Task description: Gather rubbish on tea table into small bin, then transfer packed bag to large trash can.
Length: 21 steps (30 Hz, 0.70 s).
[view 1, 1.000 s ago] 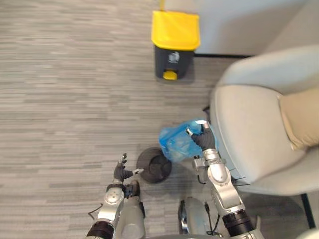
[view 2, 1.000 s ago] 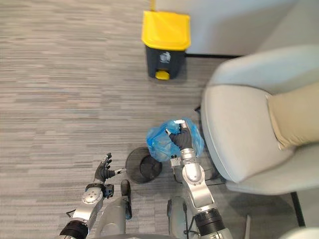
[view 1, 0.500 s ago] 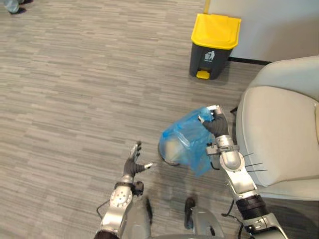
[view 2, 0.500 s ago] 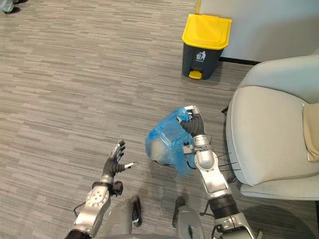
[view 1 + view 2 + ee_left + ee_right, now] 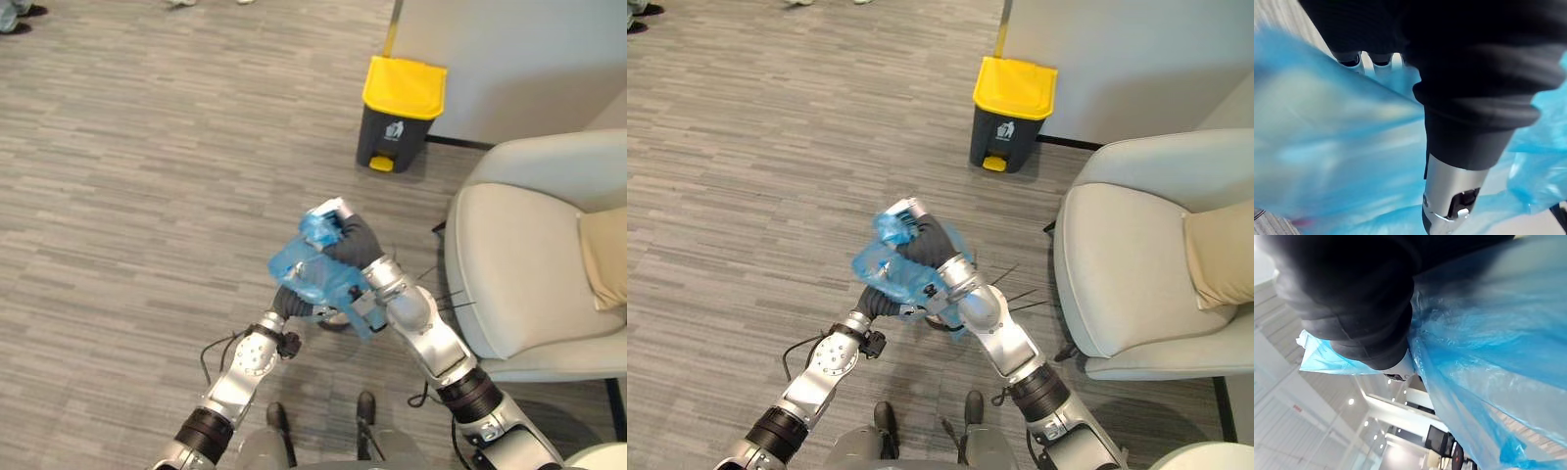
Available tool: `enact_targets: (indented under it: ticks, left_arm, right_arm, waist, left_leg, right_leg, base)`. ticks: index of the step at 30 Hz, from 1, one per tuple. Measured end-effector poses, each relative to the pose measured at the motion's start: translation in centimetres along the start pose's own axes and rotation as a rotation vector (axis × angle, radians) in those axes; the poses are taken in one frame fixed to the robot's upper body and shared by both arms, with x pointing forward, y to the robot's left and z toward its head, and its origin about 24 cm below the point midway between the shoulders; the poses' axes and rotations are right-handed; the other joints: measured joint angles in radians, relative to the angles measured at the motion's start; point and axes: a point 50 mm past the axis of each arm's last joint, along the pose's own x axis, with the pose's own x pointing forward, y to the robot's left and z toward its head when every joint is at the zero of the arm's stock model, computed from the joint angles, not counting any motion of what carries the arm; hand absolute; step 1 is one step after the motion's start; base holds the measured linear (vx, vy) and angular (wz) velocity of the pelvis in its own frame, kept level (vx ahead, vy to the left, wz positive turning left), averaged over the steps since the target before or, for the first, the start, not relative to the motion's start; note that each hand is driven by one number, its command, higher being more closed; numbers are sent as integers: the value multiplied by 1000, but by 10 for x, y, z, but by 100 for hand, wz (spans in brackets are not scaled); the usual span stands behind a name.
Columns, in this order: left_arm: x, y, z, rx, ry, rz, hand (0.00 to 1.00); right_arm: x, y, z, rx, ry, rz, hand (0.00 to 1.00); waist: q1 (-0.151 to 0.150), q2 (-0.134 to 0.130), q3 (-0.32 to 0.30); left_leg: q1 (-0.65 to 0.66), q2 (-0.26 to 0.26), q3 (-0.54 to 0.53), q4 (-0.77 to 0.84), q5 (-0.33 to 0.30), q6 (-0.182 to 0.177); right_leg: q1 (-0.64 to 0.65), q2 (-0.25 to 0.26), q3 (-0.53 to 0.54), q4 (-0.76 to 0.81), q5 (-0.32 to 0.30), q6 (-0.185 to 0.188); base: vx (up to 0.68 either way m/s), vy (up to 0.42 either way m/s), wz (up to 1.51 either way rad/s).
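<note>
- Blue bag [image 5: 306, 276]: translucent, crumpled, up in the air above the floor [image 5: 127, 196], straight ahead of the robot and between its two arms.
- Clutches the bag's bunched top in the right robot hand [image 5: 345, 240], fingers curled round the plastic; the rest of the bag hangs down past the dark ribbed cover and drapes over the wrist.
- Reaches up beneath the bag with the left robot hand [image 5: 290, 301]: dark cover touching the lower folds, fingers buried in the blue plastic, spread wide.
- Presses close across both wrist views as blue film, right against each dark cover.
- Large trash can [image 5: 397, 132]: dark grey body, yellow lid [image 5: 404, 86] down, yellow pedal [image 5: 382, 164] at the base, upright on the floor against the pale wall [image 5: 509, 59], beyond the bag and well apart from it.
- Pale grey armchair [image 5: 519, 274] on the robot's right, near the right arm, with a tan cushion [image 5: 605, 257] on its seat.
- A person's shoes [image 5: 15, 12] at the far left edge of the floor.
</note>
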Motion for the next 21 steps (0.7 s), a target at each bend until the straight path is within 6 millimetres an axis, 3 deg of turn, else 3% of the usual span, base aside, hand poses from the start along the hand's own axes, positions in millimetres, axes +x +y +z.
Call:
enact_targets:
  ticks: [6,7,12,15,20,21]
  left_arm:
    - [13,7,-1,145,-5,58,0]
    - [13,7,-2,158,6,63,100]
    - [15,1,-1,154,19,87,100]
    - [18,-12,7,121,-6,82,100]
    - [23,-11,15,97,-37,114,100]
    - [24,-10,15,83,-38,118,100]
  right_arm:
    - [-1,16,-2,72,15,84,100]
    - [-1,19,-2,86,17,94,100]
    - [20,36,1,60,4,212,100]
    - [31,52,-2,83,11,253,100]
    - [36,60,0,103,4,273,100]
    - [36,60,0,111,3,270,0]
  waist:
    - [0,-19,-17]
    - [0,-19,-17]
    - [6,-19,-28]
    - [29,-19,-46]
    - [29,-20,-48]
    - [29,-19,-48]
  left_leg:
    - [28,7,0,-55,38,-13]
    - [35,7,-1,-69,48,-15]
    - [36,17,-4,-78,60,-20]
    - [50,23,-10,-98,71,-29]
    - [50,27,-28,-100,75,-32]
    - [50,27,-28,-100,75,-32]
  right_leg:
    - [1,22,7,-1,5,-8]
    - [4,25,6,-3,7,-10]
    - [18,38,3,-36,28,-19]
    - [33,48,-1,-52,32,-25]
    - [45,52,-5,-59,33,-27]
    - [45,53,-5,-59,33,-27]
  base:
    - [-57,-41,-3]
    - [-21,-34,-1]
    - [-2,-13,1]
    - [14,-26,5]
    - [-1,-8,9]
    - [0,0,0]
